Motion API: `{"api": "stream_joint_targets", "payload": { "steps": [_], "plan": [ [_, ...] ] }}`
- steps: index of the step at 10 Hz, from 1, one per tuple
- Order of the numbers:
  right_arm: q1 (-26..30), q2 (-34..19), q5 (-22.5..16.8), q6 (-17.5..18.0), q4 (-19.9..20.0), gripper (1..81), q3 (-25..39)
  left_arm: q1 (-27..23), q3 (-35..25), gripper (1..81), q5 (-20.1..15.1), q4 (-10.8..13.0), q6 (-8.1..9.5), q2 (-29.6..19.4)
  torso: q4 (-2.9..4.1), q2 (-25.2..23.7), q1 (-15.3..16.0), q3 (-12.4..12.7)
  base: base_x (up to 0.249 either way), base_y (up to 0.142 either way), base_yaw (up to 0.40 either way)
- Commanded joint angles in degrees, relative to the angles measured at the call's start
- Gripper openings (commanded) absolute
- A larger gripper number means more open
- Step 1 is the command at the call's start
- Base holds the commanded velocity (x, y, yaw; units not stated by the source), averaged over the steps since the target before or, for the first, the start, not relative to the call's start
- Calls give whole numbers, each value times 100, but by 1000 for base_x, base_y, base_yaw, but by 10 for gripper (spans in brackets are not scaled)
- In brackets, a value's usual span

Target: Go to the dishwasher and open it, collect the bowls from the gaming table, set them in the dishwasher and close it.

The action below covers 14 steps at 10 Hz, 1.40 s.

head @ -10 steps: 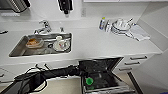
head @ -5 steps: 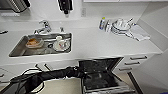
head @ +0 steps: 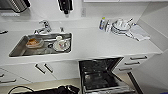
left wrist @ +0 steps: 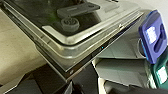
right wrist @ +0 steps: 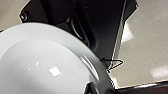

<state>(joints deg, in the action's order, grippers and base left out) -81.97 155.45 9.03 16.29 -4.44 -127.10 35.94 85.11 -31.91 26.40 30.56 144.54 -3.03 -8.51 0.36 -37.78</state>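
Note:
The dishwasher (head: 100,75) stands open below the white counter. Its door is folded down toward me and the dark inside with wire racks (head: 101,80) shows. My left arm's dark end (head: 68,89) lies low just left of the lowered door. The door's steel corner (left wrist: 82,53) looms close in the left wrist view, with a dark round fitting (left wrist: 70,23) on its inner face. The bowls and the gaming table are out of view. The right wrist view looks past a white rounded surface (right wrist: 45,65) to beige floor (right wrist: 147,42).
A steel sink (head: 42,45) in the counter holds dishes and an orange-brown item (head: 32,42). Dishes and a bottle (head: 102,23) stand at the back right of the counter. White drawers (head: 135,62) flank the dishwasher. Blue and teal items (left wrist: 152,37) stand beside the door.
My left arm has drawn back from the dishwasher opening, leftward and down. A green spot seen at the opening one second ago is gone from sight.

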Motion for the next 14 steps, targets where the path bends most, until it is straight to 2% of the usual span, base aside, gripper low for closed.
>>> {"api": "stream_joint_targets", "payload": {
  "steps": [1,3,4,5,6,9,12,14],
  "plan": [
    [228,-1362,-394,32,-84,10,1878,505,-917,811,-78,962,-85,-715,0,0,0,0,0,0,0],
    [439,-2066,-332,32,-84,10,2723,821,-1163,811,-52,1103,-77,-970,0,0,0,0,0,0,0],
    [597,-2382,-314,50,-75,10,3076,1076,-1103,811,-17,1225,-68,-980,0,0,0,0,0,0,0],
    [824,-2604,-323,76,-57,10,3324,1444,-935,811,212,1385,-77,-944,0,-2,0,0,0,0,0],
    [1062,-2798,-332,138,4,10,3578,1788,-628,811,598,1613,-77,-883,0,0,0,0,0,0,0],
    [1844,-3281,-429,138,347,10,4256,2649,322,811,1354,1868,-85,-751,0,-2,-2,0,0,0,0],
    [2118,-3598,-429,147,523,10,4405,3212,1060,811,2216,1877,-85,-804,0,-2,0,0,0,0,0],
    [2425,-3782,-446,331,567,10,4476,3757,1543,811,2717,1886,-94,-751,0,-2,-2,0,0,0,0]
  ]
}}
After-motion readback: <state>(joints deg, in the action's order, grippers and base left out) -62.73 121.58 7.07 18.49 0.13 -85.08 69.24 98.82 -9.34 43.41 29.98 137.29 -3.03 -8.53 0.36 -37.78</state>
